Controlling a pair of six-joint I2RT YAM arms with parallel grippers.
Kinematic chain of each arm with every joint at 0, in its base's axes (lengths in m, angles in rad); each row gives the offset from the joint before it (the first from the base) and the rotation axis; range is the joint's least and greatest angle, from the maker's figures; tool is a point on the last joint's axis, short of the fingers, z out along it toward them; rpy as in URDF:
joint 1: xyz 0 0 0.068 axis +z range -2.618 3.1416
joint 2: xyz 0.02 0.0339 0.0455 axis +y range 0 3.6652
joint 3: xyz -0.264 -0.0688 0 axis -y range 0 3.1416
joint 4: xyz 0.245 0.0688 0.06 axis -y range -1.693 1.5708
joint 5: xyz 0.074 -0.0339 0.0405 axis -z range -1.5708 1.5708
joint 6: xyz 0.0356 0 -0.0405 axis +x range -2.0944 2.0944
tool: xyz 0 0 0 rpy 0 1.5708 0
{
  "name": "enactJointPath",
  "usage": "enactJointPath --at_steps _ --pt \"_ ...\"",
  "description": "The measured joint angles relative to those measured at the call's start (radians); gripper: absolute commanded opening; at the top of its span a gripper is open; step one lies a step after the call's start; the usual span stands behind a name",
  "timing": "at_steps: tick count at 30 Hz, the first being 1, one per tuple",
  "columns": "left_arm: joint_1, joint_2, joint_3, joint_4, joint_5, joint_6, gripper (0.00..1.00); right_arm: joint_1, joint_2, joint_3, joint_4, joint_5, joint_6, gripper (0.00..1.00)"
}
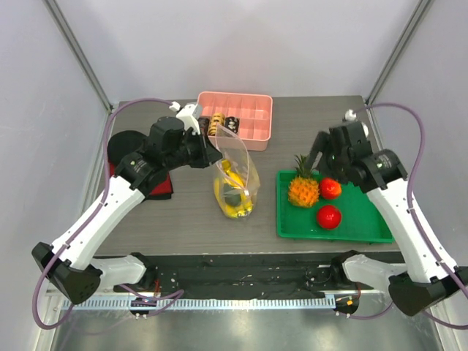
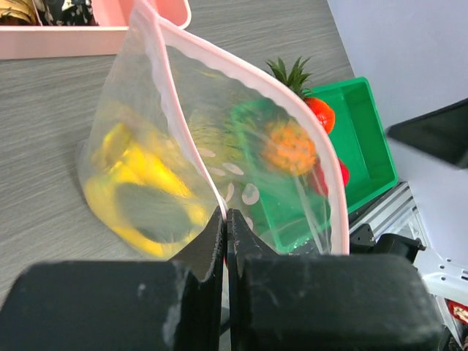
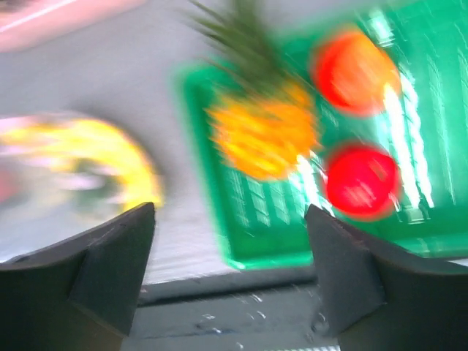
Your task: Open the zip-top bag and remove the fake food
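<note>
1. A grey wood-grain table (image 1: 307, 124) stands between pale walls. In the top view, a pink plastic compartment tray (image 1: 245, 117) sits at twelve o'clock on it. Small brown and dark rings (image 1: 218, 123) fill its left cells. A green rectangular plastic tray (image 1: 365, 223) lies at four o'clock.
2. In the same view, the clear, crinkly zip-top bag with a pinkish zip strip (image 1: 238, 172) stands upright near the table's centre. A yellow plastic banana (image 1: 227, 199) lies in its bottom. The left gripper (image 1: 216, 155) meets the bag's upper edge from ten o'clock.
3. An orange plastic pineapple with a green crown (image 1: 303, 190) rests at the green tray's nine o'clock end. Two glossy red round fruits (image 1: 330, 188) (image 1: 329, 216) lie just beside it. The right gripper (image 1: 314, 164) hovers over that end of the tray.
4. In the left wrist view, the left gripper (image 2: 227, 219) has its jaws pressed together, pinching the bag's (image 2: 183, 110) pink rim at six o'clock. The two sides of the rim stand apart. The banana (image 2: 139, 168) and a dark green plastic avocado (image 2: 150, 212) lie inside at eight o'clock. The pineapple (image 2: 289, 146) shows through the plastic at two o'clock.
5. The right wrist view is blurred. The right gripper (image 3: 230, 241) has its jaws spread wide, with nothing between them. The pineapple (image 3: 267, 131) is at twelve o'clock, the red fruits (image 3: 355, 69) (image 3: 362, 179) at one and three. The bag (image 3: 73, 175) is at nine o'clock.
</note>
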Motion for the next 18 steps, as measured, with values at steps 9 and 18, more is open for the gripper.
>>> enactJointPath --at_steps 9,18 --pt "0.000 0.024 0.000 0.043 0.022 -0.031 0.00 0.267 0.315 0.570 0.087 -0.077 -0.074 0.25" --pt "0.000 0.080 0.027 0.076 0.043 -0.047 0.00 0.402 0.509 0.696 0.089 -0.135 -0.050 0.02"
